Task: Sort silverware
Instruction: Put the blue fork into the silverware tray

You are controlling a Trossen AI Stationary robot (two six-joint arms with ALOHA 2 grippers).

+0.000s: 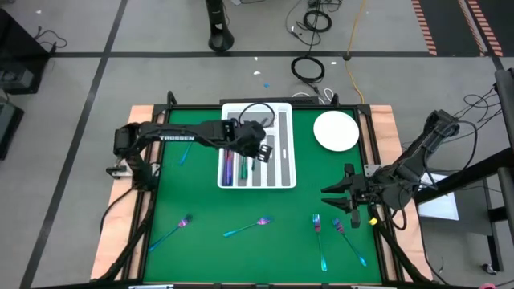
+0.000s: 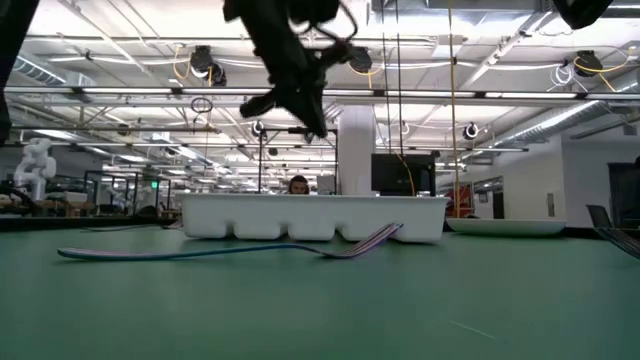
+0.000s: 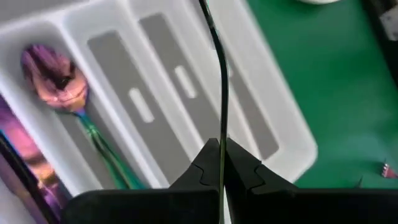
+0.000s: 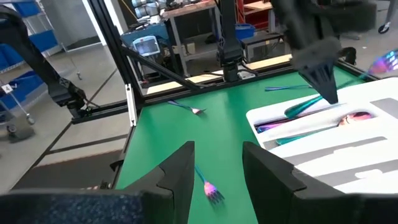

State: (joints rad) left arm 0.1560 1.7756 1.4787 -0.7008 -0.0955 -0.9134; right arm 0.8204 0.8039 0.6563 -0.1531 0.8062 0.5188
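My left gripper (image 1: 255, 152) hangs above the white compartmented tray (image 1: 285, 172), shut on one slim iridescent piece of silverware (image 3: 222, 87) that I see edge-on. A rainbow spoon (image 3: 56, 81) and other pieces (image 1: 228, 164) lie in the tray's left compartments. Several more pieces lie flat on the green mat: a fork (image 1: 173, 233), a spoon (image 1: 249, 226), two near the right (image 1: 319, 237), (image 1: 351, 243), and one (image 1: 183, 154) under the left arm. My right gripper (image 1: 331, 198) waits open above the mat's right side, over a pink-tined fork (image 4: 208, 186). My left gripper pinches the silverware piece between its two fingers (image 3: 202, 168), near its middle. The fingers come from above, over the tray. The piece is lifted clear; in the right wrist view its teal length (image 4: 305, 107) slants down from the fingers toward the tray.
A round white plate (image 1: 336, 131) sits on the mat right of the tray. A black frame and wooden border (image 1: 385, 120) run around the mat. Open green mat lies between the tray and the near-edge silverware. Cables lie on the floor beyond the table.
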